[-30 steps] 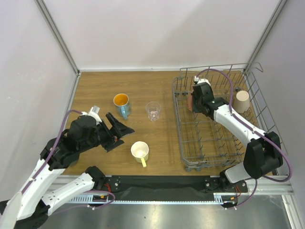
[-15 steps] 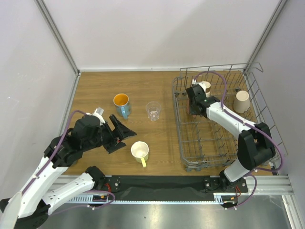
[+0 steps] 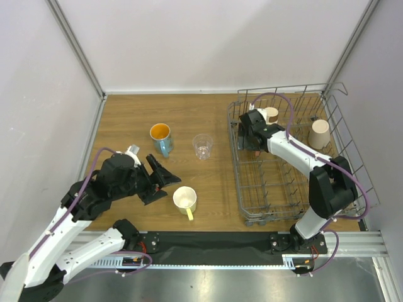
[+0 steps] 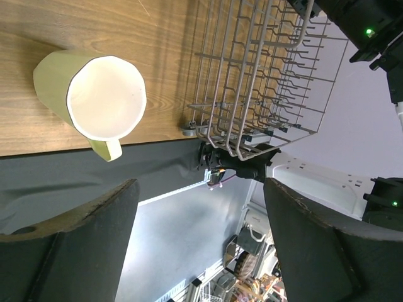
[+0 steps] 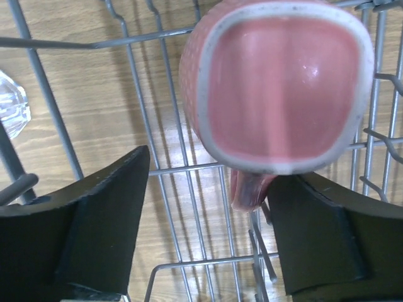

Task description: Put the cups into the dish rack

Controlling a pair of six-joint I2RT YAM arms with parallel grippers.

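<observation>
The grey wire dish rack (image 3: 343, 165) stands on the right of the table. My right gripper (image 3: 247, 141) hangs open over the rack's far left part. In the right wrist view the pink cup (image 5: 277, 82) rests on the rack wires just beyond the right gripper (image 5: 211, 173), its handle near the right finger (image 5: 327, 239). A beige cup (image 3: 319, 133) and a cream cup (image 3: 271, 115) sit in the rack. My left gripper (image 3: 161, 177) is open beside the yellow-cream cup (image 3: 185, 199) and holds nothing. The same cup (image 4: 94, 94) lies ahead of the left gripper (image 4: 200, 189).
A blue cup with an orange inside (image 3: 161, 135) and a clear glass (image 3: 202, 146) stand on the wooden table, left of the rack. The rack's near left corner (image 4: 208, 135) is close to the yellow-cream cup. Grey walls bound three sides of the table.
My right gripper has carried the pink cup left within the rack and opened off it. The left gripper has edged toward the yellow-cream cup.
</observation>
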